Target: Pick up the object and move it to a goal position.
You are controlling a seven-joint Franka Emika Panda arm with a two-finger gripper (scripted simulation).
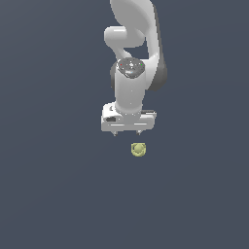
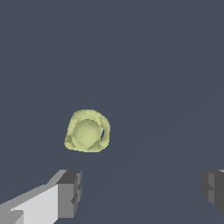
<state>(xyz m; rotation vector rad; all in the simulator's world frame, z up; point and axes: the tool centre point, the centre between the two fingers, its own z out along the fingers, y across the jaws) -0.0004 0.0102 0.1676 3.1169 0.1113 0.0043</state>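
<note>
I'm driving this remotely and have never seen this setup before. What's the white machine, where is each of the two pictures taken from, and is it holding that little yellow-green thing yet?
The white machine is a single robot arm in a computer simulation. One picture comes from a camera off the arm that sees the whole scene: the arm reaches down and ends in its gripper, a two-fingered clamp. The other picture comes from a camera on the wrist, looking down past the two dark fingertips.

On the plain dark floor lies one thing only: a small, lumpy yellow-green ball. In the wrist view the same ball sits beyond the fingertips, not between them.

Nothing is held. The fingers stand wide apart, much wider than the ball, and the gripper does not touch it.
</note>
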